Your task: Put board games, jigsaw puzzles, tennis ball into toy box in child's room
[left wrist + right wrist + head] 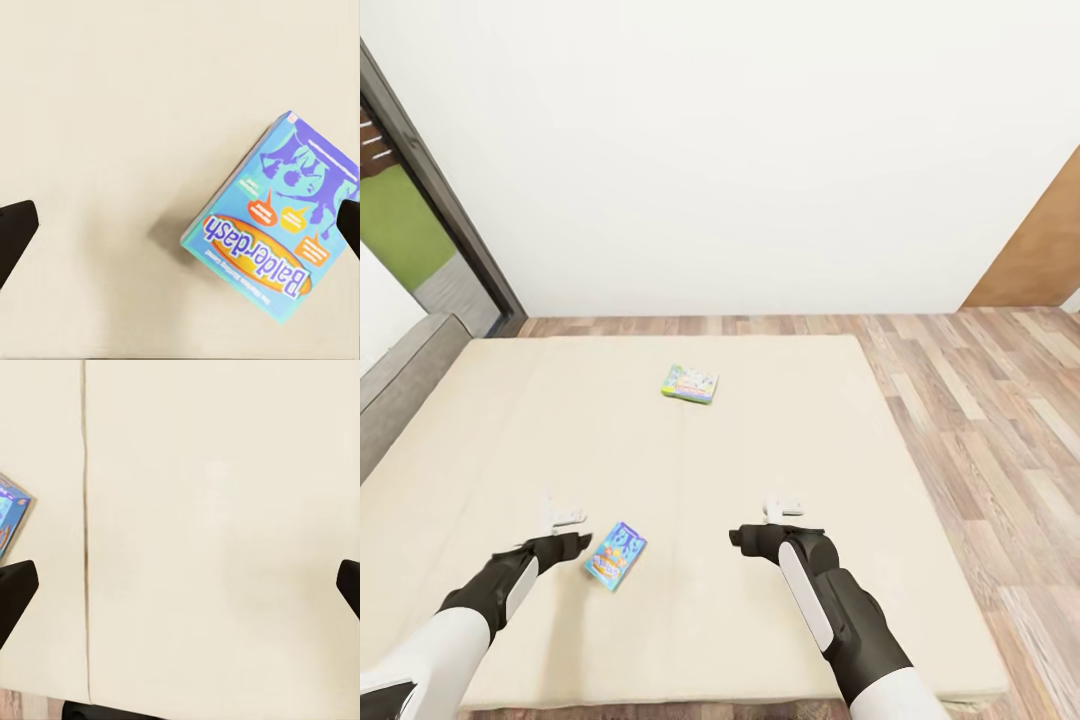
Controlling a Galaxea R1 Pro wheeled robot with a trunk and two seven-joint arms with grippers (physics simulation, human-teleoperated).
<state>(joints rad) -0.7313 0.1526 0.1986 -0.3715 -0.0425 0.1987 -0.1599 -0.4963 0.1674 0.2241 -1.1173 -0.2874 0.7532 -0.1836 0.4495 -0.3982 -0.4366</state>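
Observation:
Two board games lie flat on the beige bed (510, 420). The small blue one (615, 555) (270, 217), lettered "Balderdash", sits just right of my left gripper (560, 513) (180, 225), which hovers open above the mattress; one black fingertip (349, 221) overlaps the box's edge. The green-edged multicolour one (690, 383) rests farther off, near the mattress's far edge. My right gripper (782, 508) (180, 585) is open over bare mattress, with a corner of the blue box (11, 514) at the picture's edge. The toy box, table, jigsaw puzzles and tennis ball are out of view.
A grey headboard (405, 385) borders the bed on the left, next to a dark-framed doorway (445, 200). Wooden floor (980, 420) lies to the right of the bed and along the white wall behind it. A brown door (1035, 250) stands at the far right.

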